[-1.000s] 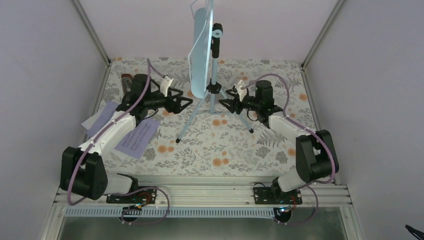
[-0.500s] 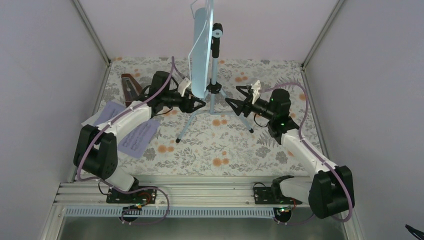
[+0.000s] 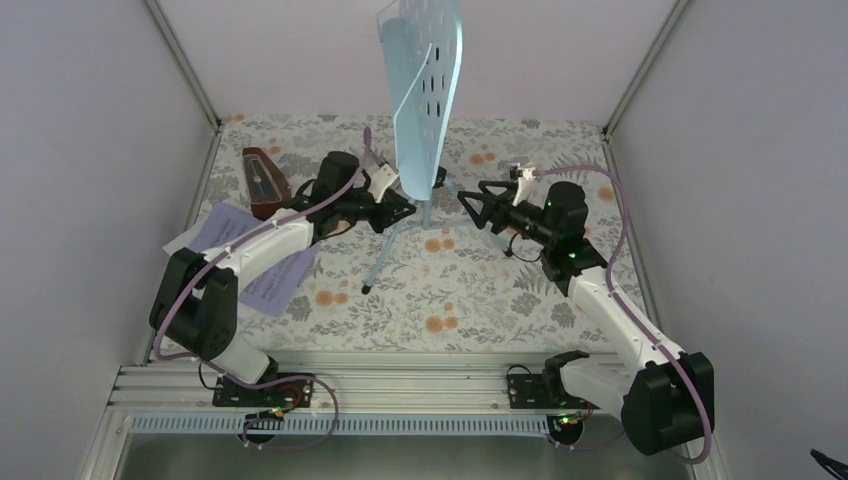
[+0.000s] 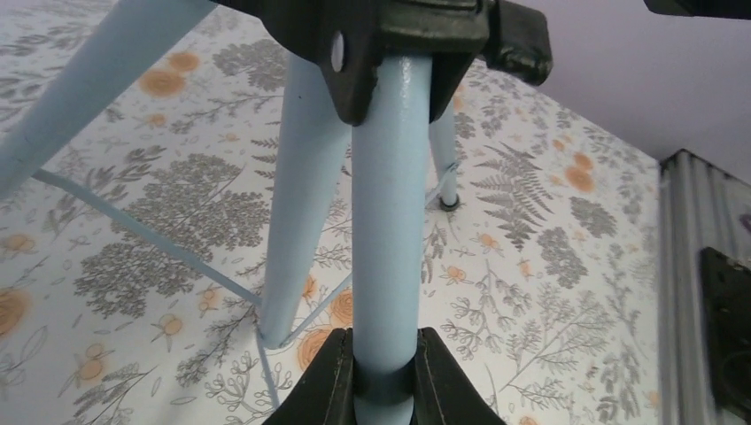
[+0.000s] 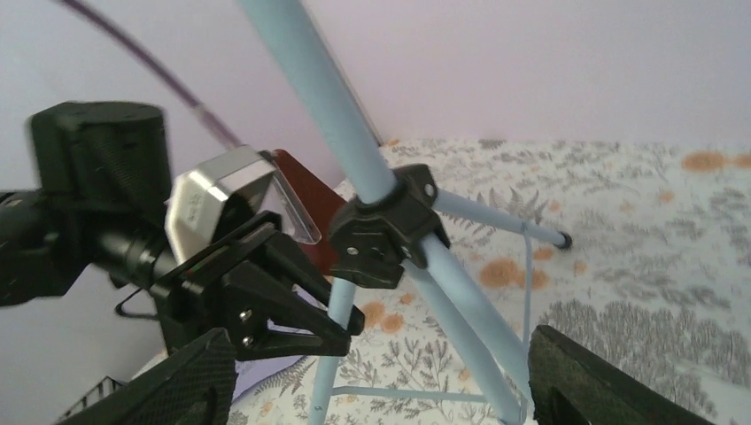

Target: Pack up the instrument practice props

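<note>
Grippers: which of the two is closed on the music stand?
The left gripper: its fingers clamp a leg of the pale-blue music stand from both sides. The right gripper is open, its fingers spread wide.

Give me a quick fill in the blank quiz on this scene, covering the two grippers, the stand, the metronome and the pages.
1. The left gripper is shut on a leg of the ____.
2. The right gripper is ____, fingers apart, holding nothing.
3. In the top view, the metronome stands to the ____ of the stand.
4. The sheet-music pages lie partly under the ____ arm.

Missing words: music stand; open; left; left.
</note>
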